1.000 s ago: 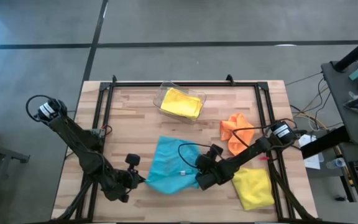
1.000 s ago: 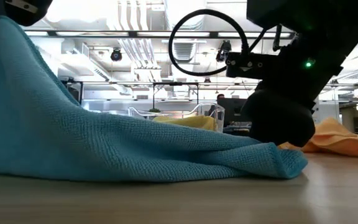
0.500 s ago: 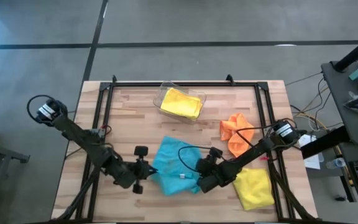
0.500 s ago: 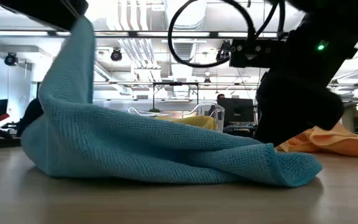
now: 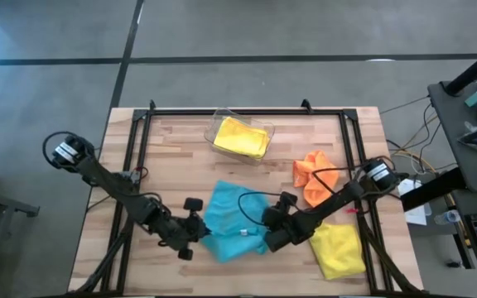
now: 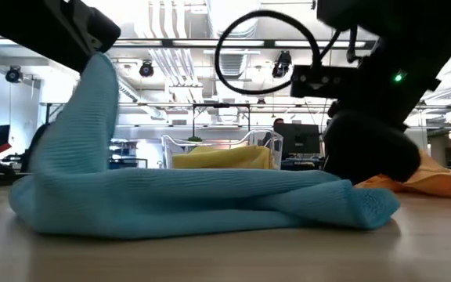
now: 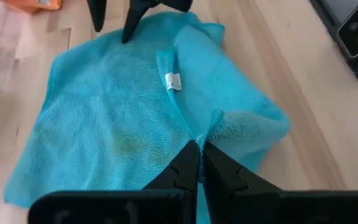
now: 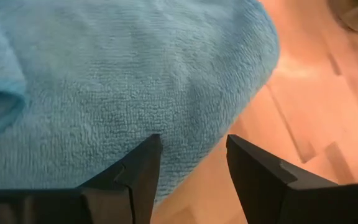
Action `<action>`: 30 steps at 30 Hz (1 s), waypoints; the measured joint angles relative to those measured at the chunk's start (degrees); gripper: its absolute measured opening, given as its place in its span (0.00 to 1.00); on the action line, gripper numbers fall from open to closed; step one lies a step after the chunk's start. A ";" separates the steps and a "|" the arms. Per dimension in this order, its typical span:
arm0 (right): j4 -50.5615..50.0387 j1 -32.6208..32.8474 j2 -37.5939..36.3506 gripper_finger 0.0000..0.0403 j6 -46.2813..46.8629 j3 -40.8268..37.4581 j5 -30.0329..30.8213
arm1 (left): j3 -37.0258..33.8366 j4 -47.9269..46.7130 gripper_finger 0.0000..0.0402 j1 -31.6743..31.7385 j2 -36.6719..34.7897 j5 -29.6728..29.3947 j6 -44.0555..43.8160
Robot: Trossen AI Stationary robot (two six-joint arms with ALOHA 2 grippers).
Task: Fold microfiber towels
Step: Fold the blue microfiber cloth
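High view: light blue towel (image 5: 232,222) lies front-centre on the counter (image 5: 172,157), between both arms; left gripper (image 5: 199,234) at its left edge, right gripper (image 5: 265,234) at its right edge

Low view: left arm lifts the towel's left corner up, the rest lies flat

Left wrist view: fingers (image 7: 194,163) clenched on that raised corner, towel body stretching ahead twd the right arm

Right wrist view: fingers (image 8: 143,163) apart, pressing down on the towel near its rounded edge

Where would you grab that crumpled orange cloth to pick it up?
Probably by the raised peak of the orange cloth, coming straight down from above. It lies bunched near the table's right edge, so its folds stand up and offer something to pinch; its flat edges hug the wood.
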 joint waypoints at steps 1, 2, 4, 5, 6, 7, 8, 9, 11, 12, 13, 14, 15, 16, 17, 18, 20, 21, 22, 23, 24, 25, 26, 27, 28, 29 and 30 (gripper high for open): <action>0.15 -0.27 -0.03 0.44 0.79 -0.69 0.36 | 0.00 0.19 0.00 0.14 0.13 0.01 0.18; 0.40 -0.44 -0.10 0.44 1.43 -1.35 0.69 | 0.00 0.84 0.00 0.26 0.28 0.14 0.28; 0.60 -0.82 -0.30 0.44 2.32 -2.64 1.14 | 0.07 1.41 0.00 0.47 0.51 1.09 0.39; 0.34 -1.01 -0.34 0.44 2.40 -3.18 1.88 | 0.07 1.29 0.00 0.47 0.53 1.59 0.40; 0.16 -1.09 -0.37 0.44 2.48 -3.62 2.75 | 0.07 1.28 0.00 0.57 0.53 1.64 0.40; 0.07 -1.09 -0.37 0.44 2.48 -3.89 3.52 | 0.07 1.32 0.00 0.69 0.53 1.70 0.42; 0.05 -1.07 -0.35 0.44 2.48 -3.99 4.03 | 0.07 1.31 0.00 0.80 0.53 1.70 0.42; 0.07 -1.07 -0.37 0.44 2.46 -4.03 4.36 | 0.07 1.31 0.00 0.91 0.53 1.62 0.47; -0.12 -1.07 -0.52 0.44 2.39 -3.92 4.43 | 0.07 1.54 0.00 1.26 0.51 1.49 1.96; -0.27 -1.07 -0.74 0.44 2.24 -3.84 4.41 | 0.07 2.13 0.00 1.44 0.51 1.40 3.01; -0.39 -1.09 -1.14 0.44 2.02 -3.86 4.15 | 0.07 3.06 0.00 1.64 0.51 1.36 3.98; -0.57 -1.09 -1.46 0.44 2.02 -3.86 3.74 | 0.07 4.19 0.00 1.90 0.51 1.37 4.85; -0.75 -1.09 -1.95 0.44 1.97 -3.89 3.42 | 0.07 5.31 0.00 2.14 0.51 1.31 5.83; -1.21 -1.12 -2.42 0.44 1.89 -3.95 3.06 | 0.07 6.36 0.00 2.36 0.51 1.23 6.58; -1.62 -1.12 -3.03 0.44 1.88 -3.95 2.94 | 0.07 7.22 0.00 2.61 0.51 1.22 7.55; -2.21 -1.10 -3.64 0.44 2.06 -3.95 2.94 | 0.07 8.03 0.00 2.71 0.51 1.17 8.67; -3.32 -1.09 -4.92 0.44 2.58 -3.97 3.30 | 0.07 9.09 0.00 2.84 0.51 1.07 10.72; -3.61 -1.08 -5.50 0.44 2.97 -4.06 3.56 | 0.07 9.43 0.00 2.96 0.51 1.08 11.57; -3.63 -1.07 -6.02 0.44 3.32 -4.29 3.71 | 0.07 9.62 0.00 2.98 0.51 1.09 12.02; -3.72 -0.97 -6.45 0.44 3.70 -4.49 3.84 | 0.07 9.89 0.00 3.02 0.51 1.09 12.07; -3.72 -0.79 -6.74 0.44 4.00 -4.62 3.99 | 0.07 10.05 0.00 3.13 0.51 1.12 12.10; -3.68 -0.57 -7.04 0.44 4.09 -4.73 4.18 | 0.07 10.03 0.00 3.25 0.51 1.10 12.09; -3.64 -0.20 -7.42 0.44 4.10 -4.89 4.25 | 0.07 10.03 0.00 3.35 0.51 1.10 12.08; -3.70 0.24 -7.72 0.44 4.19 -4.99 4.27 | 0.07 10.01 0.00 3.37 0.51 1.09 12.06; -3.55 0.73 -8.02 0.44 4.45 -5.05 4.27 | 0.07 10.02 0.00 3.37 0.51 1.09 12.03; -3.40 1.35 -8.39 0.44 4.82 -5.15 4.29 | 0.07 10.03 0.00 3.36 0.51 1.09 12.03; -3.34 2.08 -8.79 0.44 5.15 -5.37 4.32 | 0.07 10.03 0.00 3.35 0.51 1.11 12.03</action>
